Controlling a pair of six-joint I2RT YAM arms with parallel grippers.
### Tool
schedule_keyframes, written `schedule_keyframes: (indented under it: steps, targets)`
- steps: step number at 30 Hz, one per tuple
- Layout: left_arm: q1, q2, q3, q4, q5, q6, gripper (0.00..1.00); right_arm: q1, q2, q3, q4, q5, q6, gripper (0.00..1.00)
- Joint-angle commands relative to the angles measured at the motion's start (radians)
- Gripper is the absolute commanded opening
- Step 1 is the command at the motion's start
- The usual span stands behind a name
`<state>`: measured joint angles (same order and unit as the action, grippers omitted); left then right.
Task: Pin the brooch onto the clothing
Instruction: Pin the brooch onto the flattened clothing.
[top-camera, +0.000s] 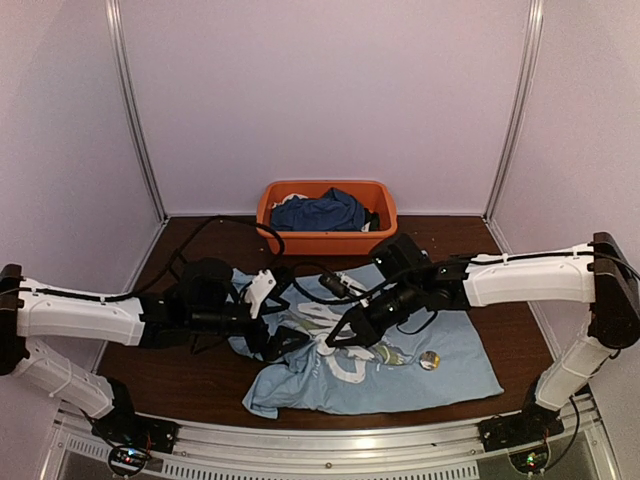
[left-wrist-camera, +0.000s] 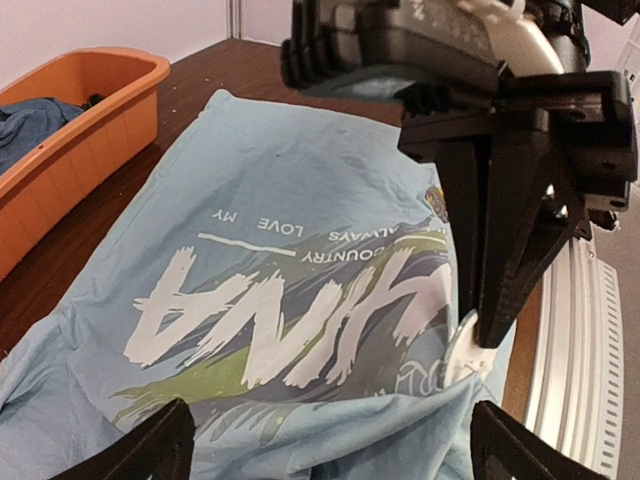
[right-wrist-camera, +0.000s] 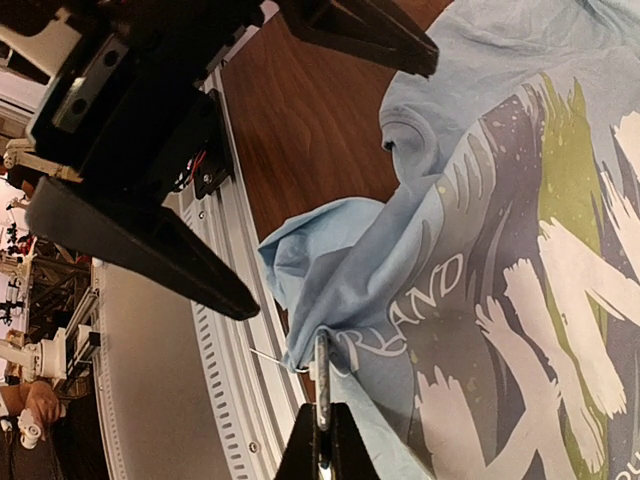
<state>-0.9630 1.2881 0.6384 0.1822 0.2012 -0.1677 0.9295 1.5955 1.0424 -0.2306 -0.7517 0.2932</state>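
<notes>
The left tool (left-wrist-camera: 328, 415) stands wide open and empty, its fingers spread over the chest print of the light blue T-shirt (top-camera: 450, 340). From that wrist the print reads upside down. It shows big white brushed letters "HINA", and next to them the small words "ALWAYS", "LOVE", "MY" and "COUNTRY". From the right wrist, smaller letters "RAND" show near a bunched fold. The T-shirt lies on the bench (top-camera: 185, 378) with its long axis left to right, the collar end crumpled toward the left arm and the hem toward the right. The right tool (right-wrist-camera: 322, 425) is closed and seems to pinch a small round white badge at a raised fold of the fabric, though its tips hide the contact. The brooch (top-camera: 429, 360) lies on the T-shirt near the hem, right of both tools and apart from them.
</notes>
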Motion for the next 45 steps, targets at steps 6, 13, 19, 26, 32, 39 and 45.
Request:
schedule_keyframes:
  steps: [6, 13, 19, 26, 32, 39, 45]
  targets:
    - [0.071, 0.074, 0.021, 0.112, 0.253, 0.111, 0.94, -0.002, -0.035, 0.043, -0.060, -0.080, -0.117, 0.00]
    - [0.072, 0.127, 0.078, 0.096, 0.393, 0.134, 0.93, 0.000, -0.029, 0.044, -0.064, -0.087, -0.126, 0.00]
    - [0.073, 0.172, 0.111, 0.091, 0.450, 0.141, 0.90, 0.006, -0.028, 0.048, -0.068, -0.093, -0.130, 0.00]
    - [0.073, 0.198, 0.129, 0.073, 0.463, 0.154, 0.82, 0.009, -0.038, 0.054, -0.074, -0.097, -0.135, 0.00]
    - [0.073, 0.209, 0.137, 0.069, 0.462, 0.158, 0.72, 0.012, -0.042, 0.059, -0.082, -0.103, -0.143, 0.00]
    - [0.073, 0.219, 0.149, 0.063, 0.483, 0.157, 0.61, 0.012, -0.052, 0.066, -0.086, -0.112, -0.146, 0.00]
    - [0.073, 0.220, 0.150, 0.058, 0.504, 0.158, 0.59, 0.012, -0.046, 0.079, -0.108, -0.107, -0.161, 0.00]
